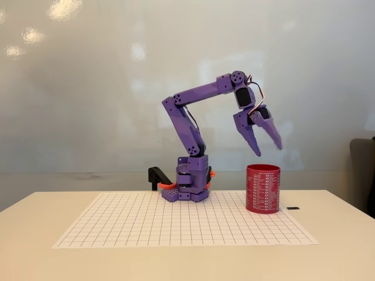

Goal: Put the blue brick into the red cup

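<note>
We see the gripper (268, 150) spread wide, holding nothing, just above the cup (263, 188) on the table (35, 257).

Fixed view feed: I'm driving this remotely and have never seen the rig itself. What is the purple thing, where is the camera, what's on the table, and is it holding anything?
The purple thing is a small robot arm bolted to a base at the back of a white gridded mat on a pale table. The camera stands still in front of the table, looking at it side-on. The arm bends up and over to the right, ending in a two-finger gripper that hangs just above the red cup with its fingers spread. Nothing can be seen between the fingers. The cup stands upright on the mat's right side. A small dark item lies on the table just right of the cup. Whether anything is inside the cup cannot be told from this angle.
</note>
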Controlling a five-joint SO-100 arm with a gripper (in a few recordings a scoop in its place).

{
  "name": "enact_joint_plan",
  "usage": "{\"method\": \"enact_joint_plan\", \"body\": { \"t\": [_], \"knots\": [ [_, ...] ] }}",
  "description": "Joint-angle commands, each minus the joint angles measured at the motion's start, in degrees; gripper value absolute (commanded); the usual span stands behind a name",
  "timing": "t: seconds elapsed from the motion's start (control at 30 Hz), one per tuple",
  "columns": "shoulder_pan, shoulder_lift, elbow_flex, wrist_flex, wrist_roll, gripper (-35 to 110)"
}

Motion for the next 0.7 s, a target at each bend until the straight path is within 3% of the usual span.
{"method": "enact_joint_plan", "body": {
  "t": [0.0, 0.33, 0.67],
  "knots": [
    [-0.97, 2.55, -0.09, -0.44, 0.26, 0],
    [1.85, 4.48, 1.23, -2.55, -1.93, 0],
    [32.08, 8.44, 1.14, -25.93, -11.95, -1]
  ]
}}
